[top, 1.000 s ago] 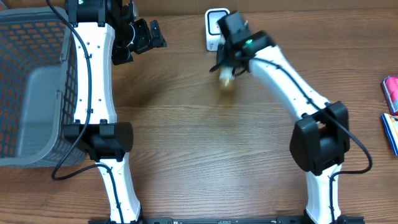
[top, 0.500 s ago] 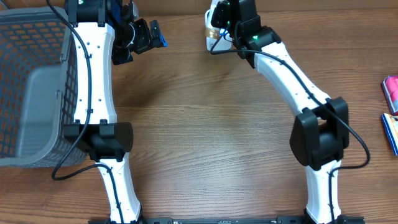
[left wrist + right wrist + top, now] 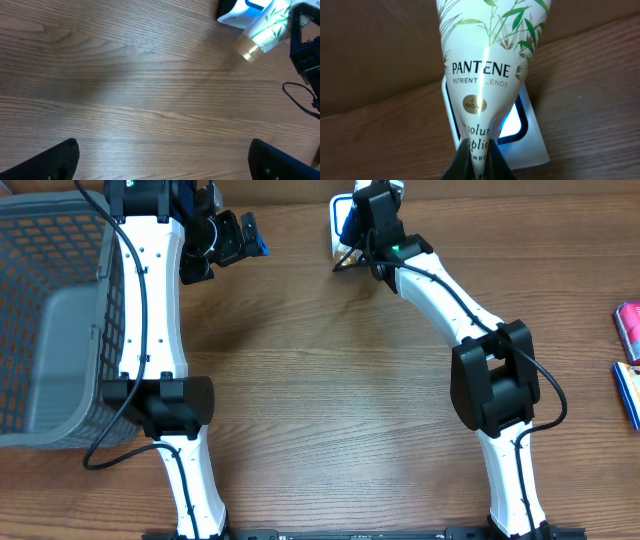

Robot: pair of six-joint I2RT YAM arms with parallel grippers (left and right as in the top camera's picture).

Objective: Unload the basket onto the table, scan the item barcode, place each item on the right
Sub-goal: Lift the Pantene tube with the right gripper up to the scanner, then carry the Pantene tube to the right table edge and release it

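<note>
White, leaf-printed Pantene tube (image 3: 487, 75) is clamped by the right gripper (image 3: 479, 162), directly over the scanner (image 3: 532, 147) and its lit window. The left wrist view shows the tube's gold cap (image 3: 248, 48). The left gripper (image 3: 228, 238) gapes empty over the wooden table (image 3: 125, 100).
</note>
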